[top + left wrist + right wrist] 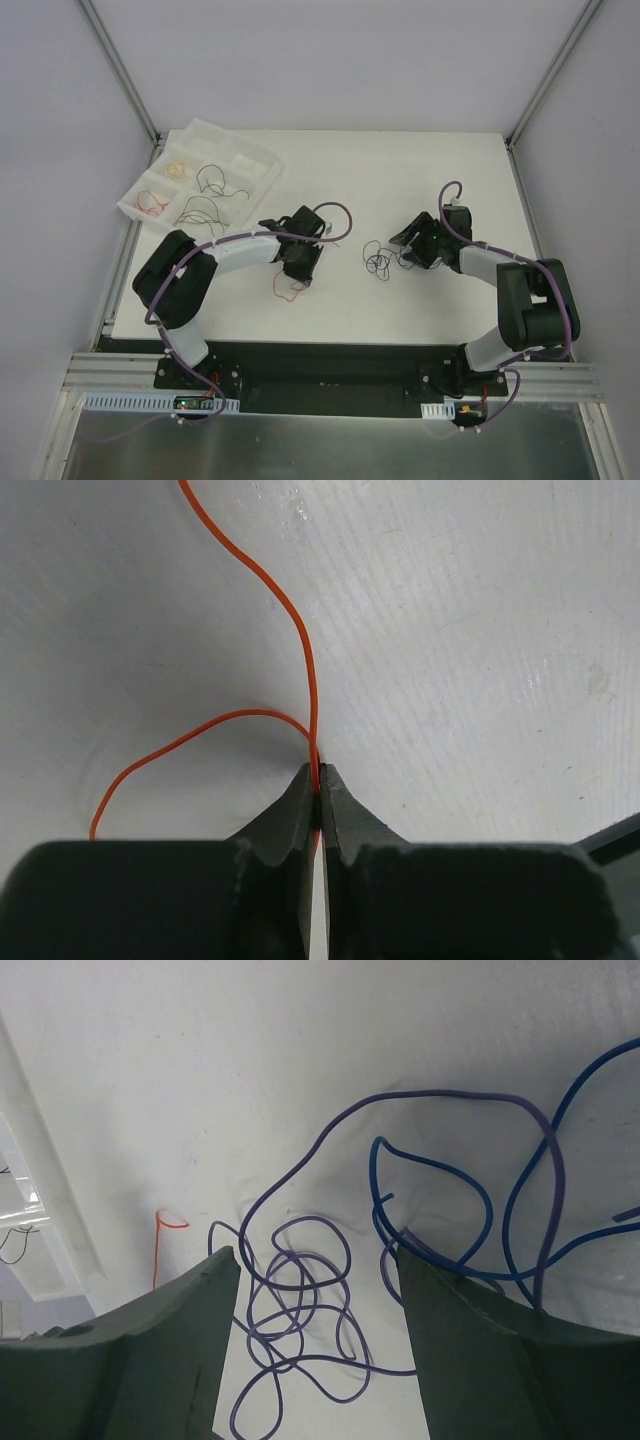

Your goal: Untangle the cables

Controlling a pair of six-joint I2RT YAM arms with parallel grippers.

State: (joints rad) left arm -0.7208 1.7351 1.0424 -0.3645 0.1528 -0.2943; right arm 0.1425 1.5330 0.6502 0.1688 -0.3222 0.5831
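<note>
My left gripper (299,272) is shut on a thin orange cable (300,640), pinched between the fingertips right at the white table; the cable's loose loop lies just below the gripper in the top view (290,292). My right gripper (405,252) is open and hovers low over a small tangle of thin purple cables (300,1300) and a dark blue cable (450,1175). The purple loops lie between its fingers (190,1320), and the blue one runs under the right finger. The tangle shows as dark loops in the top view (378,262).
A white compartment tray (262,152) at the table's far left holds several more thin cables, red, black and yellowish. Its edge shows in the right wrist view (40,1210). The orange cable also shows there (157,1250). Frame posts stand at the back corners.
</note>
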